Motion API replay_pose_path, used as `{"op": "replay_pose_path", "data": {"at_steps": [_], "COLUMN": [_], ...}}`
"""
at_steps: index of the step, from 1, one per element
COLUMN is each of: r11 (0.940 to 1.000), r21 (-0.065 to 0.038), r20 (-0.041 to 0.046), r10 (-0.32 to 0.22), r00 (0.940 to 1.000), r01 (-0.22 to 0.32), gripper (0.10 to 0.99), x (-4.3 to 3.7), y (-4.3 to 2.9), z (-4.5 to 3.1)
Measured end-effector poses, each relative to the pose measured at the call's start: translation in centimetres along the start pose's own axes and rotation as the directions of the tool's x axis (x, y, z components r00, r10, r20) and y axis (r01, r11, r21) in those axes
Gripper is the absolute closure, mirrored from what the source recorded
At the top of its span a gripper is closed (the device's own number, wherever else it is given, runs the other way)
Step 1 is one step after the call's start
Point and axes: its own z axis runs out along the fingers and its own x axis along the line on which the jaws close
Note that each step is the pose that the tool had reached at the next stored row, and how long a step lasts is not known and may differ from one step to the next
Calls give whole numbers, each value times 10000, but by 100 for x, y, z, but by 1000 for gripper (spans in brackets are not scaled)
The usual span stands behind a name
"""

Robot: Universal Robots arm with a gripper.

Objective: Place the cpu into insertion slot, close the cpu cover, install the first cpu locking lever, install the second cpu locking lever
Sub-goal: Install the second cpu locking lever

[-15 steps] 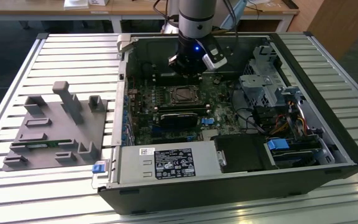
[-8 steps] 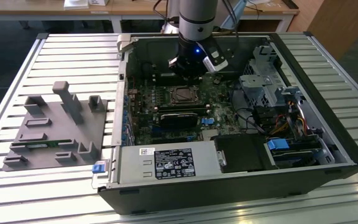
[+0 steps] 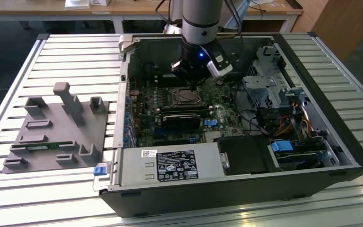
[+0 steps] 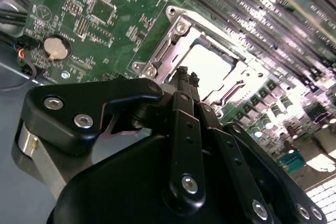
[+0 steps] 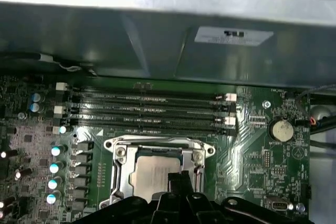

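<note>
At the middle of the green motherboard (image 5: 252, 145), the cpu (image 5: 153, 174) lies flat in the insertion slot (image 5: 122, 176), its pale metal face showing through the window of the cpu cover (image 5: 157, 145), which is folded down over it in both wrist views. In the second wrist view the same chip (image 4: 210, 69) reads as a bright square inside the silver frame (image 4: 176, 35). Just beside the socket run the long dark memory slots (image 5: 152, 111), and a round coin battery (image 5: 280, 129) sits well apart toward the board's edge. Outward, the board rests inside an open computer case (image 3: 232, 189) lying on its side, with a grey power supply (image 3: 168, 165) near the front and bundled cables (image 3: 289, 125) at the exterior view's right. The case stands on a pale slatted surface (image 3: 74, 56); on it, at the exterior view's left, is a grey fixture block (image 3: 55, 127) with upright posts. Behind are wooden desks (image 3: 137, 9) and a dark floor. The arm (image 3: 202, 19) comes down steeply from above into the case, and the hand (image 4: 185, 75) hangs directly over the socket — its black fingers (image 4: 181, 85) drawn together, tips side by side with nothing between them, just above the cover's edge; whether they touch the metal I cannot tell.
</note>
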Motion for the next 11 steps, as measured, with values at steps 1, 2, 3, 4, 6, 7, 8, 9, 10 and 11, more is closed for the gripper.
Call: {"op": "replay_pose_path", "data": {"at_steps": [1, 2, 3, 4, 6, 7, 8, 9, 10, 11], "r11": [10000, 10000, 10000, 10000, 10000, 10000, 10000, 10000, 10000, 10000], "r21": [0, 0, -1, 0, -1, -1, 0, 0, 0, 0], "r20": [0, 0, 0, 0, 1, 1, 0, 0, 0, 0], "r10": [0, 0, 0, 0, 0, 0, 0, 0, 0, 0], "r00": [10000, 10000, 10000, 10000, 10000, 10000, 10000, 10000, 10000, 10000], "r01": [0, 0, 0, 0, 0, 0, 0, 0, 0, 0], "gripper": [980, 980, 980, 980, 980, 980, 980, 980, 980, 980], "x": [0, 1, 1, 2, 2, 2, 2, 3, 3, 3], "y": [-10, -20, -29, -38, -53, -58, -63, -69, -75, -81], "z": [-1, -2, -3, -3, -4, -5, -5, -6, -7, -7]}}
